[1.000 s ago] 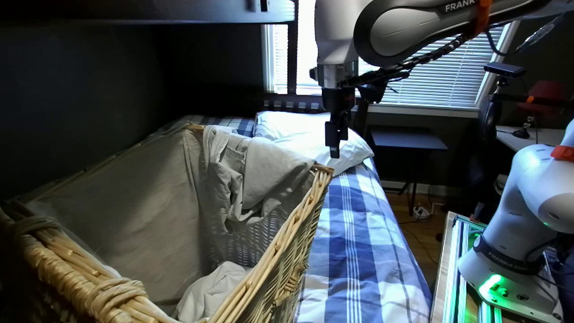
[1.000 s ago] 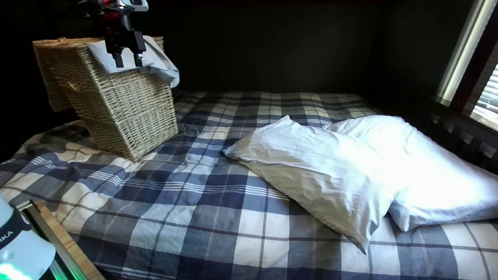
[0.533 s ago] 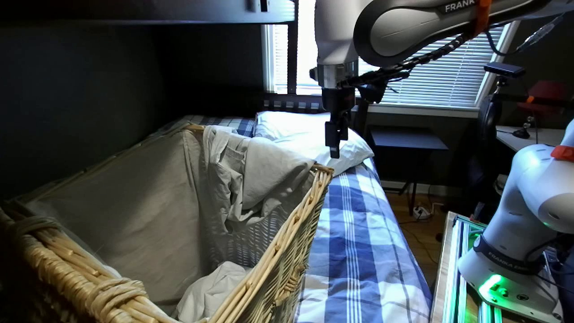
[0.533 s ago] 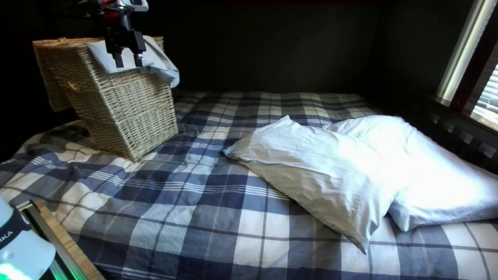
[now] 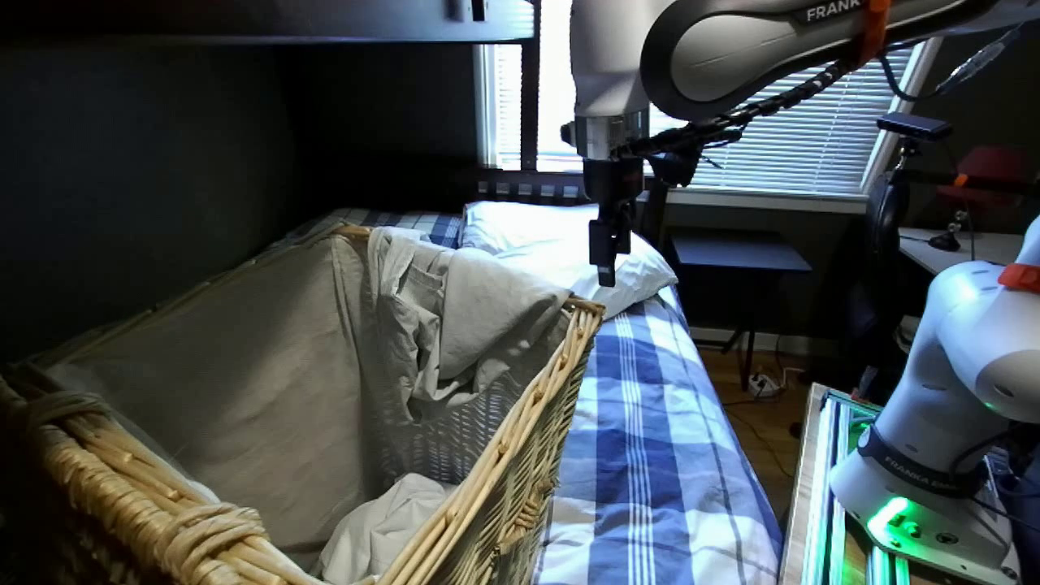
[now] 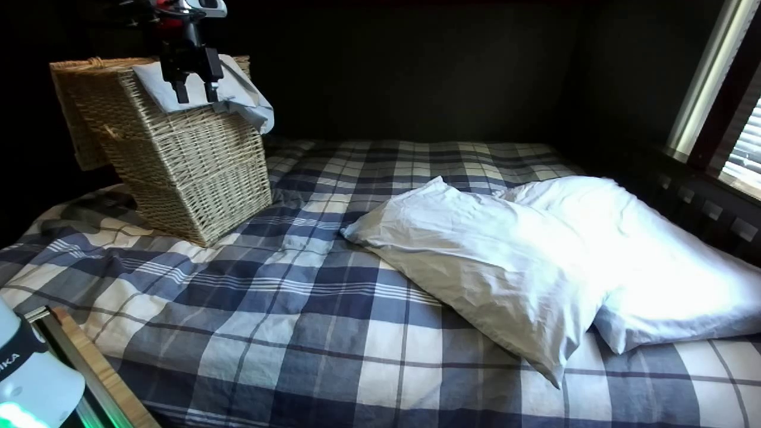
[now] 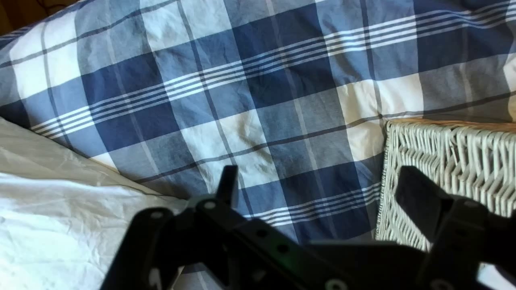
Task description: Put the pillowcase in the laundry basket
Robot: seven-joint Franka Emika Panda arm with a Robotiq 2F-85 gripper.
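1. The gripper (image 6: 197, 97) carries nothing: its fingers (image 7: 229, 185) stand wide apart, with only the checked bed cover (image 7: 282, 133) and wicker showing beyond the gap in the wrist view.

2. It hangs above the bed, just off the side of the basket (image 6: 202, 172) that faces the headboard (image 6: 699, 201) edge. I see no contact with wicker or cloth.

3. The basket sits toward the bed's foot edge, set in from the long edge beside the robot base (image 5: 934, 505).

4. The pillowcase (image 5: 487, 317), as best I can judge, is the pale cloth slung over the rim, part inside and part hanging outside. It is close in colour to the lining (image 5: 244, 398), so I am not certain. A pale heap (image 5: 386, 528) lies low inside; whether it joins that cloth I cannot tell.

5. Two white pillows (image 6: 487, 261) lie at the headboard edge, well apart from the basket.

6. Step in hand: placing, I think, and only partly finished while cloth overhangs.

7. Next move: probably pinch the outside flap, lift it clear of the rim, carry it toward the foot edge over the basket's mouth, and let go, without catching the lining.
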